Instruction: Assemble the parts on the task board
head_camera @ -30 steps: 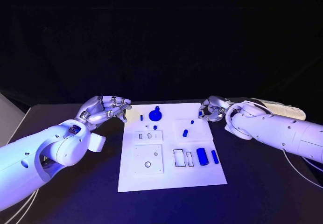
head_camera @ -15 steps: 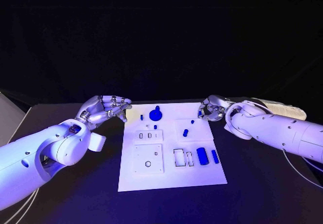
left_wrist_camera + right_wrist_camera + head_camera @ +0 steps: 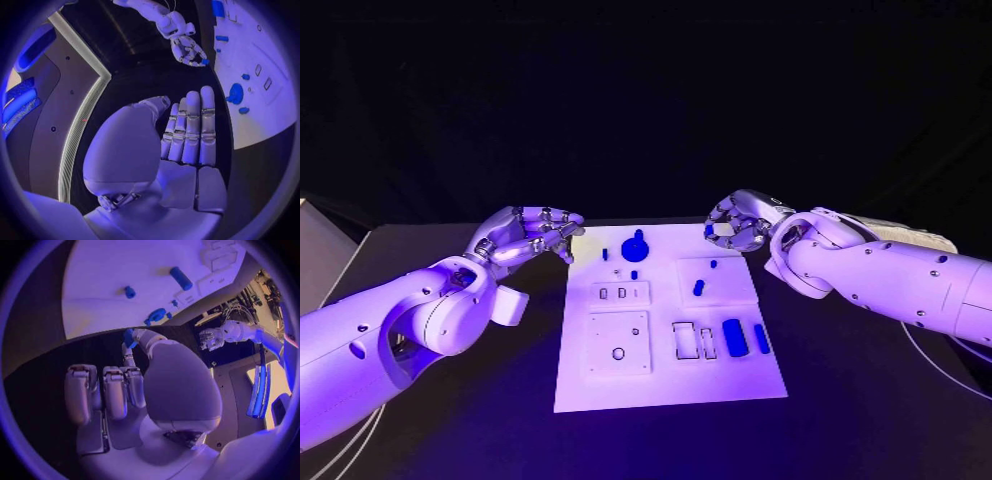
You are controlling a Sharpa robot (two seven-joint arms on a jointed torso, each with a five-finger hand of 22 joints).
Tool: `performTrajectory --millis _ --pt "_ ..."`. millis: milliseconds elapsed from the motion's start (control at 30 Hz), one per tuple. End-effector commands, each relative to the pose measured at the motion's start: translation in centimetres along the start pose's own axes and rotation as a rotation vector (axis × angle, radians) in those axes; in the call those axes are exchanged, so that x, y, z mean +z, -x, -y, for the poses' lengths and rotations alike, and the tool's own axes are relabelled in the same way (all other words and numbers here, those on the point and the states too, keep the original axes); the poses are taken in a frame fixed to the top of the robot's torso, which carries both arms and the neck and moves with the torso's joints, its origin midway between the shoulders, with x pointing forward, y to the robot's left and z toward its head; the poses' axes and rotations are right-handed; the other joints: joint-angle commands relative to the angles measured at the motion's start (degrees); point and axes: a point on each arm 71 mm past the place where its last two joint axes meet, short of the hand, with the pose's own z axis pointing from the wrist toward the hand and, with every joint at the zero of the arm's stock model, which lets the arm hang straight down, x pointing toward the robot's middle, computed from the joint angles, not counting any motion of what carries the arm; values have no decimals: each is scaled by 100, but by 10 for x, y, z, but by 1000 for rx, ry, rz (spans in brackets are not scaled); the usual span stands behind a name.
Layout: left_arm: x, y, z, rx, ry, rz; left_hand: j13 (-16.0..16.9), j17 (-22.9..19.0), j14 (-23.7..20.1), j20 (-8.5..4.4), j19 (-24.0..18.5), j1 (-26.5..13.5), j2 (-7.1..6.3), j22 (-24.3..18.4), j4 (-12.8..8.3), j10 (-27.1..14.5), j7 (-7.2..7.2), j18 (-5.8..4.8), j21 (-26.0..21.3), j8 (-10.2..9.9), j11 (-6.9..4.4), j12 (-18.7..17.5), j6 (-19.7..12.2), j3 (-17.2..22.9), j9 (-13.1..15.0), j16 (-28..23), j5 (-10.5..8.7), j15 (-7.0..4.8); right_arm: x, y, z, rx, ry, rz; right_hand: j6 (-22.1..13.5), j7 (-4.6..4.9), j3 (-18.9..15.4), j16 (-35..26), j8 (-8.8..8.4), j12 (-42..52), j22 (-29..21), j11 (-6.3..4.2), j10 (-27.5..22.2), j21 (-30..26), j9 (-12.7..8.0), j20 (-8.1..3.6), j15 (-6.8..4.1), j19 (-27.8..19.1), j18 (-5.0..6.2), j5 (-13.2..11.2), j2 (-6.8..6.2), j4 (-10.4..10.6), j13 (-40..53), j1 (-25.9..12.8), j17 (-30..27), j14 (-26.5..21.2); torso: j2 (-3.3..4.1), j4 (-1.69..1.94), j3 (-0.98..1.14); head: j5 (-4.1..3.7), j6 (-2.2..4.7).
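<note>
Blue part (image 3: pixel 128 336) pinched by right hand (image 3: pixel 737 222), half hidden, left hand (image 3: pixel 528 236) empty, loosely spread.

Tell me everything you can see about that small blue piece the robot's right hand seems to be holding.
The small blue piece is a short, blocky bit of what looks like smooth plastic, pinched at the fingertips of the right hand, with the other fingers curled in beside it. It is lifted off the surface, near the far right corner of the white task board. Nothing else touches it. Its exact shape is too small to tell.
</note>
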Motion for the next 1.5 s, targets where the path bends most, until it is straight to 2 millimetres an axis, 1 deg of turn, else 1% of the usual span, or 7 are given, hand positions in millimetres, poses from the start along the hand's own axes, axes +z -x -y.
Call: performTrajectory --millis 33,300,533,800,1000,1233,1500 --pt "0 -2 1 -4 -5 -16 8 -5 -35 4 -37 53 -5 6 5 -41 12 31 12 -33 -12 -6 -23 25 5 19 0 -9 -1 -2 -20 -17 17 16 -3 -25 8 32 57 27 946 -34 304 15 97 -23 -36 380 -114 23 -3 -21 1212 -12 1429 600 -9 0 -8 24 -2" --pt "1 -3 0 -6 -2 -18 8 -5 -35 4 -37 53 -5 6 5 -41 12 31 12 -33 -12 -6 -23 25 5 19 0 -9 0 -26 -77 15 58 -44 -5 -25 18 30 64 21 940 -34 297 11 100 -23 -34 378 -113 27 1 -30 1205 -8 1422 599 -29 -9 -22 118 -44" --pt "2 -4 0 -7 -2 -21 8 -5 -35 4 -37 53 -5 6 5 -41 12 31 12 -33 -12 -6 -23 25 5 19 0 -9 -5 -53 -107 17 22 -86 -18 -15 40 18 73 7 906 -28 282 -18 104 -21 -29 365 -104 43 4 -52 1190 1 1386 591 -18 -5 -27 147 -66" --pt "2 -4 0 -8 -1 -21 8 -5 -35 4 -37 53 -5 6 5 -41 12 31 12 -33 -12 -6 -23 25 5 19 0 -9 -13 -77 -126 -7 -33 -118 -45 15 52 2 90 -19 863 -4 253 -55 111 -11 -12 349 -94 79 -23 -61 1162 -40 1339 580 -12 -15 -25 169 -97" --pt "2 -5 0 -9 -3 -23 8 -5 -35 4 -37 53 -5 6 5 -41 12 31 12 -33 -12 -6 -23 25 5 19 0 -9 -16 -91 -134 -16 -30 -120 -53 21 54 0 93 -24 856 1 248 -61 112 -8 -8 346 -92 85 -32 -64 1157 -49 1332 578 -9 5 -20 161 -124" --pt "2 -5 0 -8 -2 -22 8 -5 -35 4 -37 53 -5 6 5 -41 12 31 12 -33 -12 -6 -23 25 5 19 0 -9 -18 -101 -145 -15 -5 -99 -70 32 59 0 94 -22 856 10 251 -63 113 -3 -1 346 -92 91 -48 -71 1160 -61 1333 579 -12 14 -15 179 -152" --pt "2 -5 0 -8 -1 -23 8 -5 -35 4 -37 53 -5 6 5 -41 12 31 12 -33 -12 -6 -23 25 5 19 0 -9 -16 -108 -150 -21 2 -96 -79 38 61 0 97 -14 855 15 260 -64 113 0 4 346 -92 93 -59 -76 1169 -69 1334 579 -10 -8 -11 198 -166"
